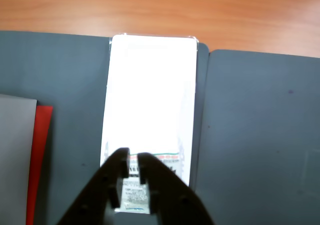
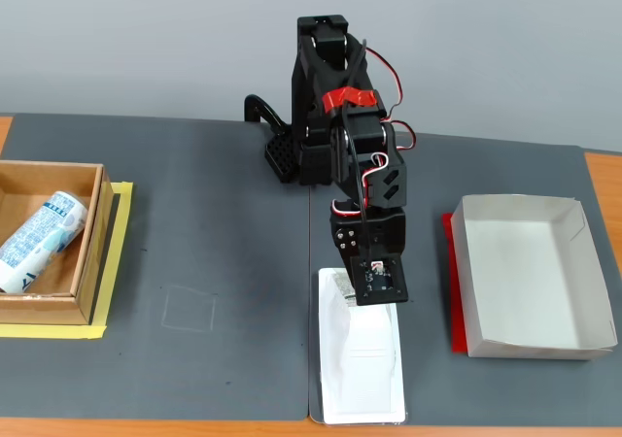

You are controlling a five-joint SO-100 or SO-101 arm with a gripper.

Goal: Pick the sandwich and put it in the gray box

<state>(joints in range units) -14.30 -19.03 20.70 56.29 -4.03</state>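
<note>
I have the gripper (image 1: pixel 134 161) low over the labelled end of the sandwich (image 1: pixel 150 100), its 2 fingers only narrowly apart and holding nothing as far as I can tell. To grip well, I judge I should open wider, centre on the raised wedge and descend before closing, since the flat wrap could slip. In the fixed view the sandwich (image 2: pixel 364 374) lies on the dark mat (image 2: pixel 194 262) near the front edge, well apart from the gray box (image 2: pixel 573 345) at the right, which sits empty. Nothing blocks that path. Far left, a brown cardboard box (image 2: pixel 87 262) holds a can (image 2: pixel 39 238).
</note>
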